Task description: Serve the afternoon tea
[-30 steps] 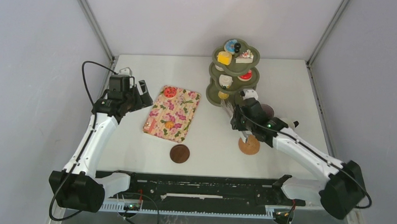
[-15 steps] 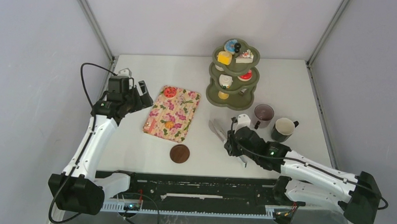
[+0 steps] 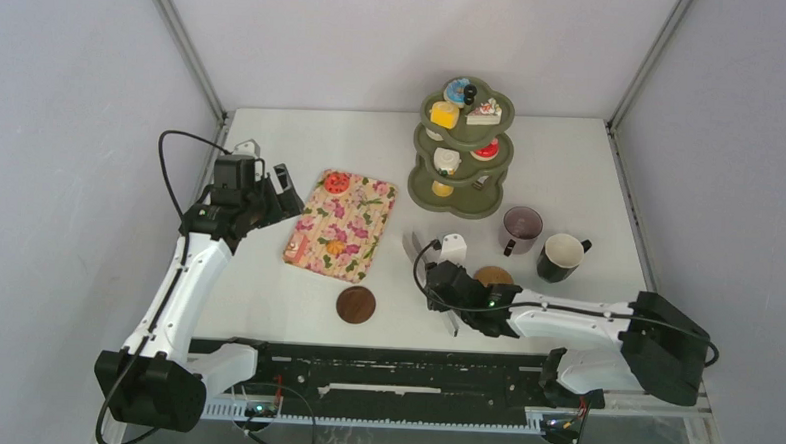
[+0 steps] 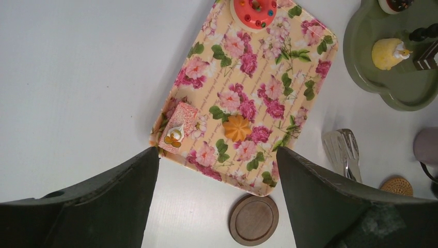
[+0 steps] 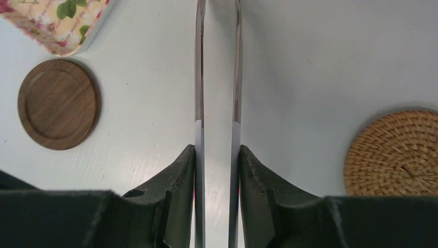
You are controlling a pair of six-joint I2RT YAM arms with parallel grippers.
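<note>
At the left, the white left arm hangs over the white bench beside the left edge of the floral-patterned rectangular tray. Its jaws are spread wide and hold nothing.

Three toy pastries lie on the tray: a red sprinkled donut at the far end, a small pink square cake at the near-left edge, and a little orange ridged pastry near the middle. Just in front of the tray sits a dark round wooden coaster with nothing on it.

Next along, the right arm reaches low across the bench. Its jaws are closed on the handle end of the long thin metal tongs, whose blades point toward the tray's far-right corner. To their right is a round woven wicker coaster, also bare.

Behind stands the three-tier dark green stand, carrying a yellow cube, a blue donut, a cake slice and several more pastries on the lower tiers. Right of it, the mauve mug and the dark green, white-lined mug stand on the bare bench.

The serving looks partly done — three pastries are across, most are still on the stand, and neither mug is on a coaster.
</note>
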